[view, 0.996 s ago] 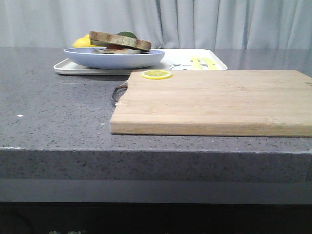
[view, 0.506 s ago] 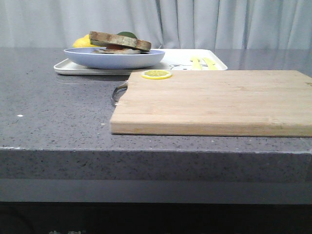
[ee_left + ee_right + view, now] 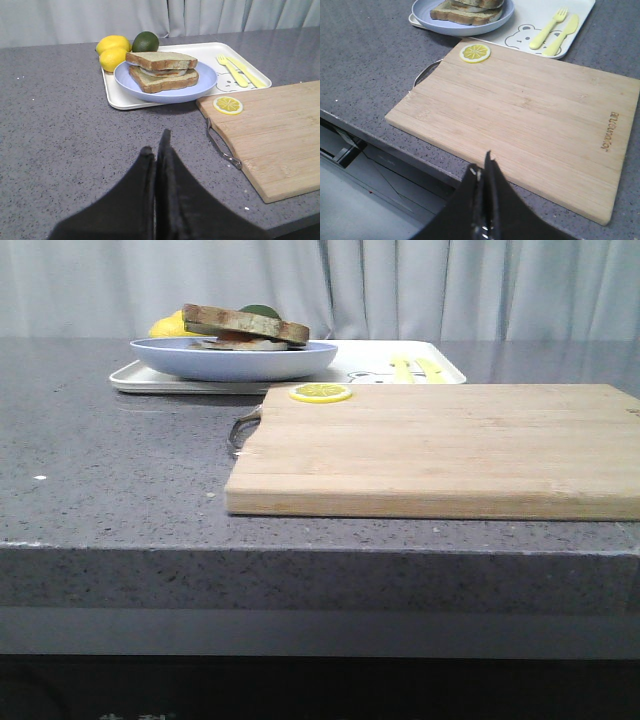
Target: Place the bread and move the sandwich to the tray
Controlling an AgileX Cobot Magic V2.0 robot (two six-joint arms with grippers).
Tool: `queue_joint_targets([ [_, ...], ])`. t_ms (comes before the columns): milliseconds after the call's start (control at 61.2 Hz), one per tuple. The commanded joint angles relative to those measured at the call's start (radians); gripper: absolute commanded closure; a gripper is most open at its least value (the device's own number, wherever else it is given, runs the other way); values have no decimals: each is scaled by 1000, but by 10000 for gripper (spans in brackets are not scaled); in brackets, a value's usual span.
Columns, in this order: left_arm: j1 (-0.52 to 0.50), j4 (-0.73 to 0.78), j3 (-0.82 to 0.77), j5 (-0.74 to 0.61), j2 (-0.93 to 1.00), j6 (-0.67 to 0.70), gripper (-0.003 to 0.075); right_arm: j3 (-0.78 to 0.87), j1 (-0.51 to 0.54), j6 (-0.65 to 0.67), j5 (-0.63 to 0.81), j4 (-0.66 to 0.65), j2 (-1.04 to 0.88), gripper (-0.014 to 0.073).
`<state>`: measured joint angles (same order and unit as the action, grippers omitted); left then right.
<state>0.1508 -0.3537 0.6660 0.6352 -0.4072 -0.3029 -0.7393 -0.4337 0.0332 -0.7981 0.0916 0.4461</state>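
Observation:
The sandwich (image 3: 162,75) lies on a pale blue round plate (image 3: 202,85), which rests on the left half of the white tray (image 3: 125,100). The bread (image 3: 161,60), a brown-crusted plain slice, forms the top layer, with white filling showing under it. In the front view the sandwich (image 3: 245,330) and the tray (image 3: 375,365) are at the back left, with no gripper in sight. My left gripper (image 3: 156,147) is shut and empty over bare counter, well short of the tray. My right gripper (image 3: 482,167) is shut and empty above the counter's front edge.
A wooden cutting board (image 3: 280,135) with a metal handle lies in front of the tray, a lemon slice (image 3: 228,105) on its far corner. Two lemons (image 3: 112,50) and a dark green fruit (image 3: 145,41) sit behind the plate. A yellow fork and knife (image 3: 240,72) lie on the tray.

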Motion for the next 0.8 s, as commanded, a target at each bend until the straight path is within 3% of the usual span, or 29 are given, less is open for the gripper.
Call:
queue_joint_targets([
  [0,-14,-23,-15,-77,46,1,741,-23,3,-3,72,5,4,663],
  [163,-43,34,-87,-79,123,1,741,-23,3,-3,72,5,4,663],
  [278,-43,37,-145,-175,136,32,741,-23,3,-3,72,5,4,663],
  [392,-43,94,-228,-303,197,121,741,-23,3,-3,72,5,4,663],
  [555,-43,301,-355,-313,291,359,741,-23,3,-3,72,5,4,663],
  [784,-43,354,-554,-491,375,377,741,-23,3,-3,72,6,4,663],
])
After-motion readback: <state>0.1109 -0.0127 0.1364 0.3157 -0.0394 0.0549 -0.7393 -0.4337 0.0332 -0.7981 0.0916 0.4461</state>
